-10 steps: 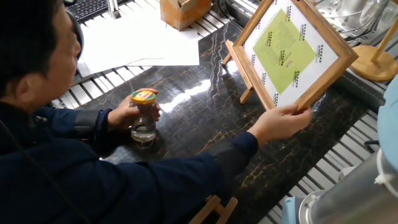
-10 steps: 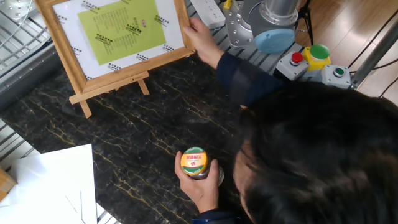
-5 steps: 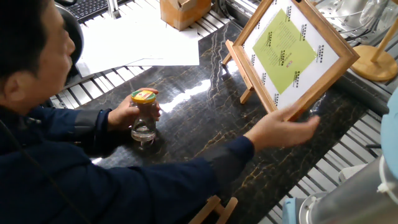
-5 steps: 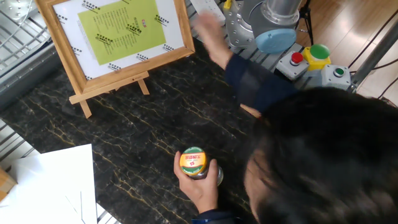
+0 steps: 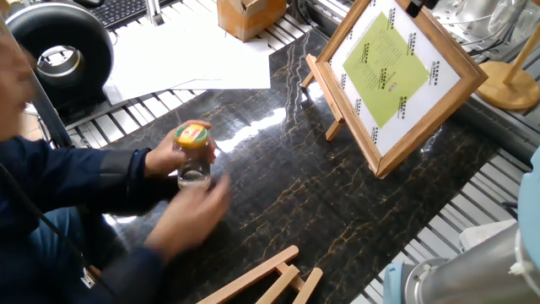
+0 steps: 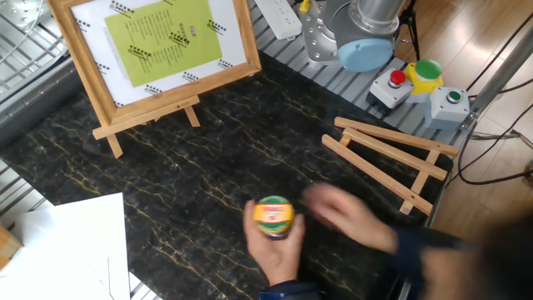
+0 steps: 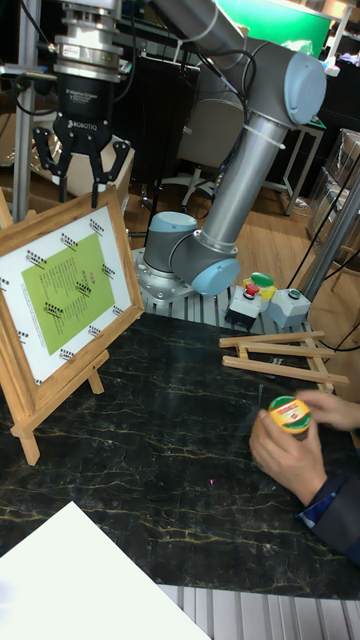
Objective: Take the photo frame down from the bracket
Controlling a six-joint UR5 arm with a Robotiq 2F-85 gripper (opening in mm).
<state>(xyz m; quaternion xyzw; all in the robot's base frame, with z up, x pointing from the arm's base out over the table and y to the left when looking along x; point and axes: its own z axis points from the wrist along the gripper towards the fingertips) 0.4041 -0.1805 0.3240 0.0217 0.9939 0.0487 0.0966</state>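
Note:
The photo frame (image 5: 392,72) (image 6: 158,37) (image 7: 65,285), light wood with a white mat and a yellow-green picture, leans upright on the bracket. The bracket (image 5: 335,127) (image 6: 146,117) (image 7: 60,395) is a light-wood easel whose ledge bar carries the frame's lower edge. Only the tall fixed view shows my gripper (image 7: 82,182) clearly. It hangs open just above the frame's top edge, touching nothing, with nothing between its fingers.
A person's hands hold a glass jar with a yellow-green lid (image 5: 194,152) (image 6: 273,217) (image 7: 290,412) on the dark marble top. A flat-folded wooden easel (image 6: 391,158) (image 7: 280,355) lies near the robot base (image 6: 358,33). White paper (image 5: 186,51) (image 6: 67,242) covers one corner.
The person's hand let go of the frame's corner and pulled back toward the jar, uncovering the folded easel. The frame stays on the bracket.

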